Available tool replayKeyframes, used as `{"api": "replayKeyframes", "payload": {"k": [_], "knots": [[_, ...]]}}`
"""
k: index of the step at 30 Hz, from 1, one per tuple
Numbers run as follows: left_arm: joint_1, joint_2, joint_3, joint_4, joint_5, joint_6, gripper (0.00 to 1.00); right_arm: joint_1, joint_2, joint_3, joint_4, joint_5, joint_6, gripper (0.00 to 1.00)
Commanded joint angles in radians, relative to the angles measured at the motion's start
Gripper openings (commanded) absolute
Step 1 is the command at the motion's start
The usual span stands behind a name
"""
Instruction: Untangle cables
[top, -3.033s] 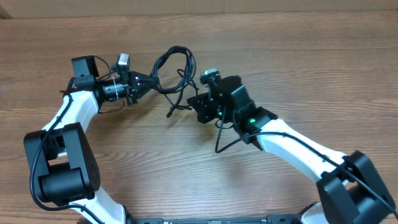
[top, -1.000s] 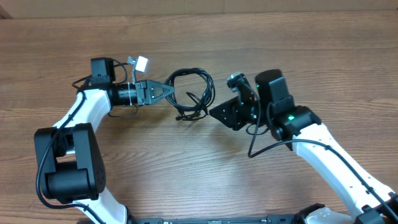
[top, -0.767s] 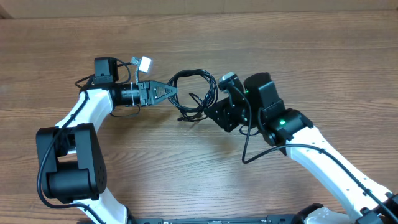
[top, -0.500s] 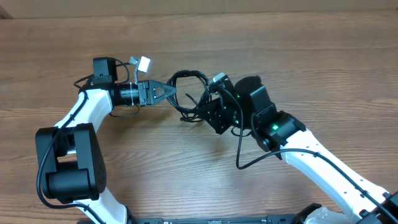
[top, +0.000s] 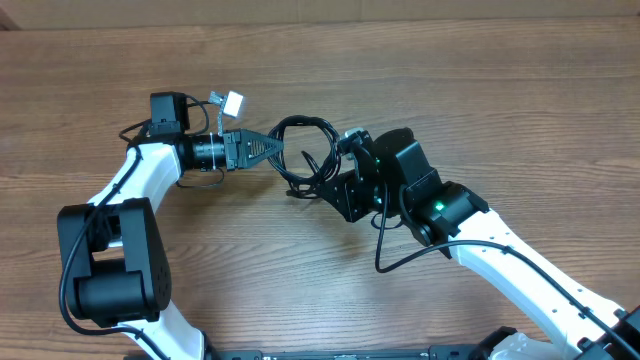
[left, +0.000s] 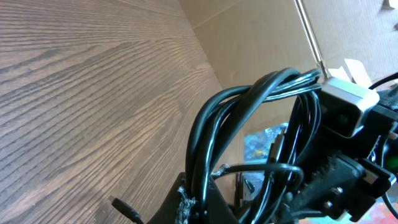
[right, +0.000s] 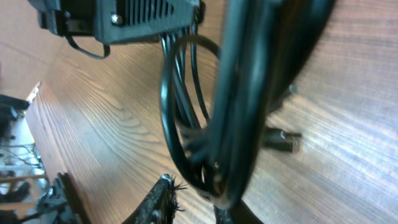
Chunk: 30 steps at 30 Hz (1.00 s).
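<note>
Your left hand is pinched tight on the cables, gripping one side of the looped bundle. Your right hand is clamped on the other side of that tangle. The loop hangs between them, mid-tabletop, one plug end hanging above the wood.

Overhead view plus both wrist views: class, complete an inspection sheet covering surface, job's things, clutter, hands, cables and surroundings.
surface: wood-grain table.
job's things: thin black cables, looped in one tangle between the two hands.
clutter: nothing seen.
hands: left hand shut on the cables; right hand at the tangle's other side, cables between its fingers, grip unclear.
cables: thicker black arm wiring trails by the right arm.
surroundings: brown board beyond the table's edge.
</note>
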<state>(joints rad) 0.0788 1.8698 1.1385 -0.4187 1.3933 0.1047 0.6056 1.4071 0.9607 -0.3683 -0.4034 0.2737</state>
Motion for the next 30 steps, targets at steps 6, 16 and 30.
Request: {"api": "replayKeyframes", "payload": {"k": [6, 16, 30], "knots": [[-0.002, -0.010, 0.008, 0.004, 0.009, 0.003, 0.04, 0.008, -0.020, 0.010, 0.039, -0.142, 0.018, 0.07], [-0.002, -0.010, 0.008, 0.006, -0.037, 0.003, 0.05, 0.007, -0.043, 0.235, -0.250, 0.026, -0.042, 0.22], [-0.006, -0.010, 0.008, -0.003, -0.032, -0.008, 0.04, 0.015, 0.085, 0.235, -0.217, 0.074, -0.076, 0.32]]}}
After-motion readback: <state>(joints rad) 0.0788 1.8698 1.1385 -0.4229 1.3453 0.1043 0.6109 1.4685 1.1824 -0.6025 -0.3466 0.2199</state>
